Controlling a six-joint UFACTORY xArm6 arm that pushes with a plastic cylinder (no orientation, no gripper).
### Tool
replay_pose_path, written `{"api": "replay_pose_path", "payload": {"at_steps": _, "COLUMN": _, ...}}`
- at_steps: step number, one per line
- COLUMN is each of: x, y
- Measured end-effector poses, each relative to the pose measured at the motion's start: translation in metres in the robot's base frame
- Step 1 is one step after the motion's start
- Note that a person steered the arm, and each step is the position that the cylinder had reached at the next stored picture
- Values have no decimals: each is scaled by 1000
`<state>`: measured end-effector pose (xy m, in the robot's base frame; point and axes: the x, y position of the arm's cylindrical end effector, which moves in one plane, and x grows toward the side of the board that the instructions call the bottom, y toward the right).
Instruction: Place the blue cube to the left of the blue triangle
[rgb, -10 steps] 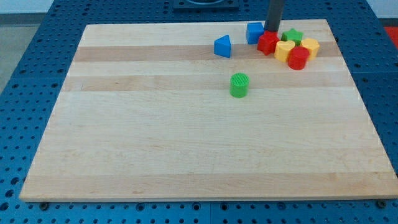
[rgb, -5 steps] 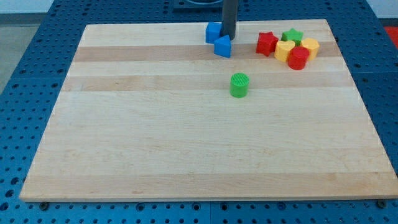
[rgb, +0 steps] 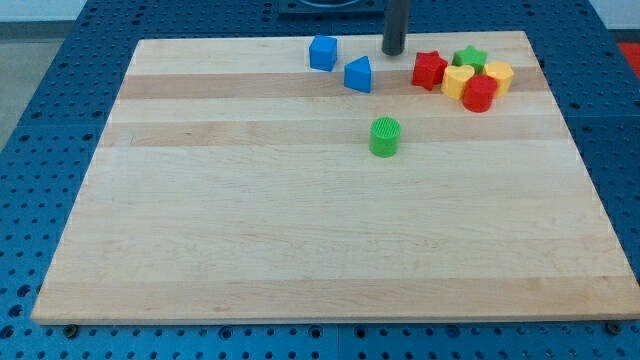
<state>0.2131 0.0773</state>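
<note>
Our tip has pulled back to the view's right, touching nothing. The blue cube has slid further left of it, now apart from the blue triangle, up-left of that block.

Wooden board — pale, grain bands running across view — lies on blue perforated table. Green cylinder stands alone, above board's middle and slightly toward the view's right. Cluster near board's top right corner: red star-like block at cluster's left; green star block toward the view's top; yellow block and second yellow block — shapes unclear; red rounded block nearest the view's bottom. Cluster pieces touching or just beside one another.
</note>
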Motion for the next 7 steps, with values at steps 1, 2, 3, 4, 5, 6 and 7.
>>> {"api": "replay_pose_path", "payload": {"at_steps": 1, "x": -19, "y": -54}}
{"api": "replay_pose_path", "payload": {"at_steps": 2, "x": -19, "y": -61}}
{"api": "replay_pose_path", "payload": {"at_steps": 3, "x": -19, "y": -79}}
{"api": "replay_pose_path", "payload": {"at_steps": 4, "x": -19, "y": -102}}
{"api": "replay_pose_path", "payload": {"at_steps": 5, "x": -12, "y": -99}}
{"api": "replay_pose_path", "payload": {"at_steps": 6, "x": 15, "y": -92}}
{"api": "replay_pose_path", "payload": {"at_steps": 7, "x": 7, "y": -91}}
